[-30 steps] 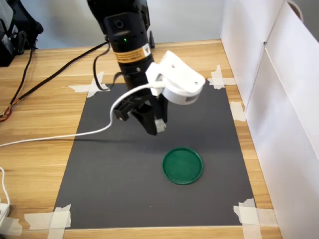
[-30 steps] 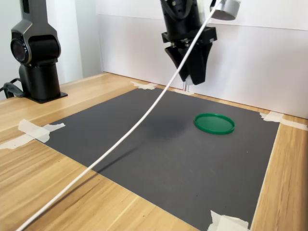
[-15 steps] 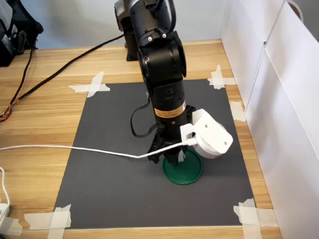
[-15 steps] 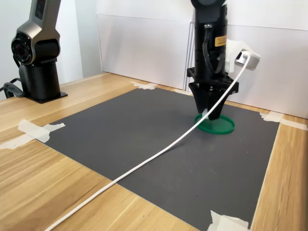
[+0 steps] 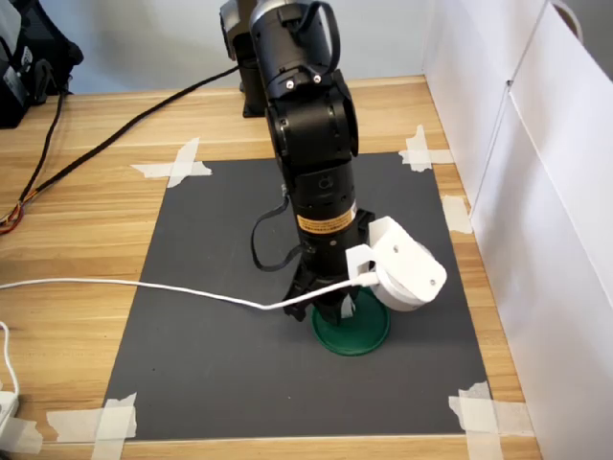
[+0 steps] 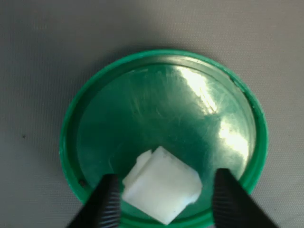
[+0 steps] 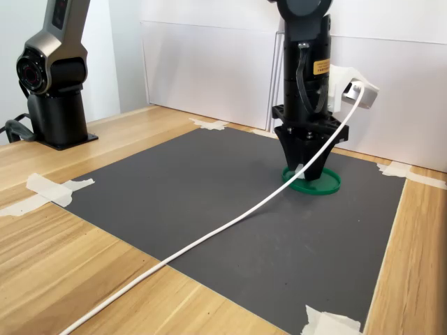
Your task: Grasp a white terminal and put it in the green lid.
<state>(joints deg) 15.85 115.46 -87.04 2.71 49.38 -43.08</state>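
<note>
This looks like a robotics lab bench: a wooden table (image 5: 86, 240) carries a dark grey mat (image 5: 220, 355) taped down at its corners with pale tape strips (image 5: 105, 419). Beside the mat stand white partition boards (image 5: 536, 211), beyond it run black cables (image 5: 115, 129), and the robot arm's own base (image 7: 57, 84) stands off its far edge.
</note>
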